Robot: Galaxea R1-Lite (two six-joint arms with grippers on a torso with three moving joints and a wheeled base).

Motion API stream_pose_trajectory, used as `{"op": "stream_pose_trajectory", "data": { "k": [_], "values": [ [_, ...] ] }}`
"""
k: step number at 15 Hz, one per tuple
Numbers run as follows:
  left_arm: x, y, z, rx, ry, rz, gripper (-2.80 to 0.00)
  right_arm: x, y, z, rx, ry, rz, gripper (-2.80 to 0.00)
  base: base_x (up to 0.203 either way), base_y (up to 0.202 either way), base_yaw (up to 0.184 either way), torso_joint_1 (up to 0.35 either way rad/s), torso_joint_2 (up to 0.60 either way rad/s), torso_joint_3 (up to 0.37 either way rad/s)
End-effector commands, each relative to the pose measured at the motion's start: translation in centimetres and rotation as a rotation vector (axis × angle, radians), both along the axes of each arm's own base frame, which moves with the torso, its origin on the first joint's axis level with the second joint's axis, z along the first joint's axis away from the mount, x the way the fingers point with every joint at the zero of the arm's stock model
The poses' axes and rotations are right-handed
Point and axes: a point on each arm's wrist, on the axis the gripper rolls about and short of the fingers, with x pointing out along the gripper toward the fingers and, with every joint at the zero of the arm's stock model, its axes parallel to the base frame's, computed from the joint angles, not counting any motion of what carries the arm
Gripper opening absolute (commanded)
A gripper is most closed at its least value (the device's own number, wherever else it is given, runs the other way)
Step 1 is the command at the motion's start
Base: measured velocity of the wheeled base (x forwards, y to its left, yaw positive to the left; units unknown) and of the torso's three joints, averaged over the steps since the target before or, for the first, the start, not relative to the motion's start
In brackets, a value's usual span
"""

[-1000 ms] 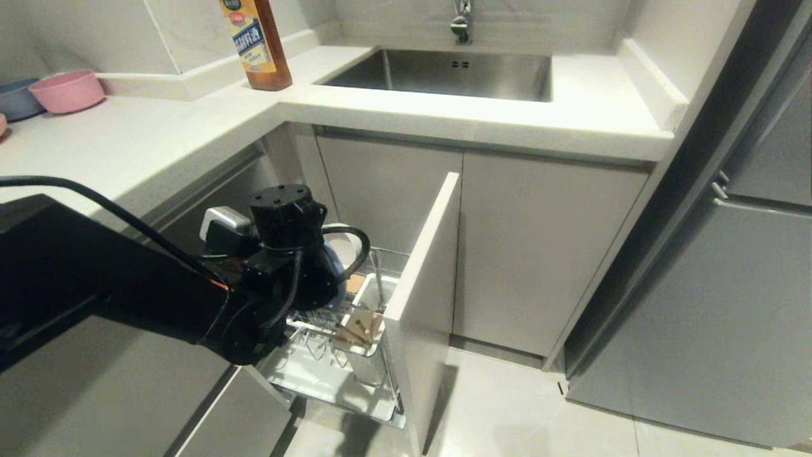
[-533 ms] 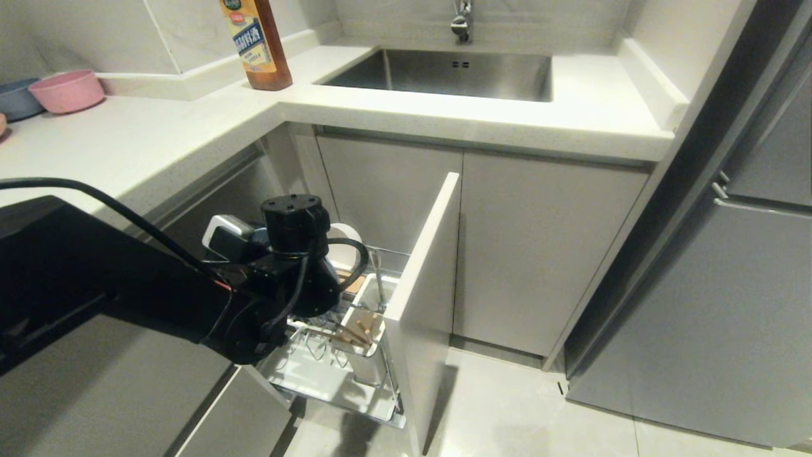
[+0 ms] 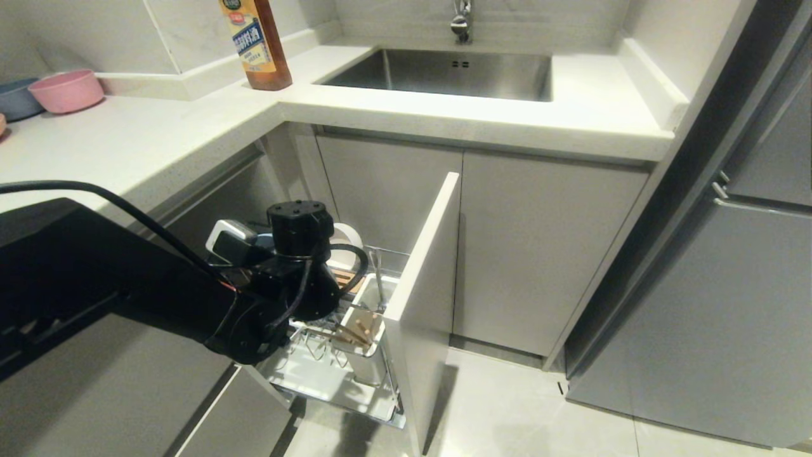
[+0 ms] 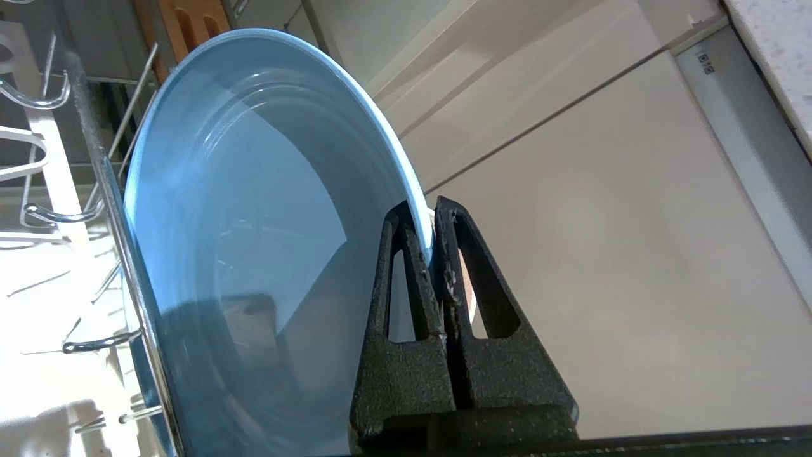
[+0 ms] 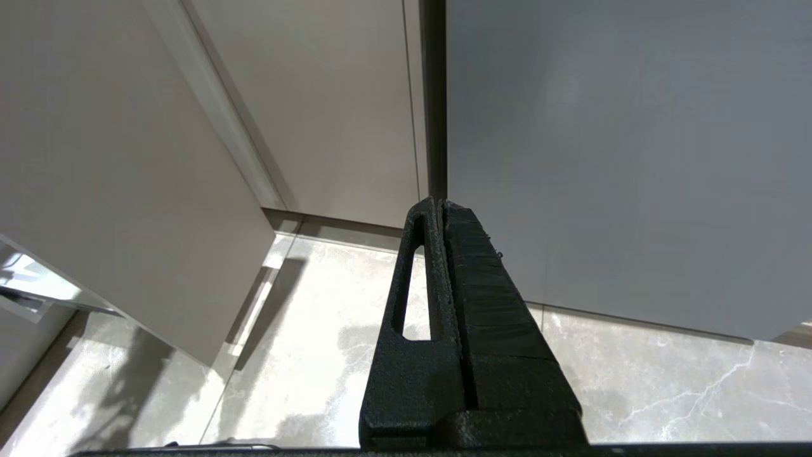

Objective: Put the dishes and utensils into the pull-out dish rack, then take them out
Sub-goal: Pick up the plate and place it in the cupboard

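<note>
Light-blue plate point(image 4: 254, 254) on edge among chrome prongs of pull-out dish rack point(image 3: 330, 381), rim pinched by left gripper point(image 4: 432, 212). Right gripper point(image 5: 439, 206) pressed together, above floor.

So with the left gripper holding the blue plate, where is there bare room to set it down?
The countertop is bare between the pink bowl and the bottle, and along the sink's front edge. The dish rack is crowded: left gripper, blue plate, cream bowl, utensil cup.
</note>
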Motion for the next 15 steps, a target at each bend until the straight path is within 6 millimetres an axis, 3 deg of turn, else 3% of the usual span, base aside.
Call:
{"op": "stream_pose_trajectory", "data": {
  "k": [1,15],
  "values": [
    [0.1,0.1,-0.2,-0.003,-0.002,0.011,-2.8,0.0,0.0,0.0,0.0,0.001,0.0,-2.8,0.0,0.0,0.0,0.0,0.0,0.0],
    [-0.5,1.4,-2.8,0.006,0.142,0.053,-2.8,0.0,0.0,0.0,0.0,0.001,-0.001,-2.8,0.0,0.0,0.0,0.0,0.0,0.0]
  ]
}}
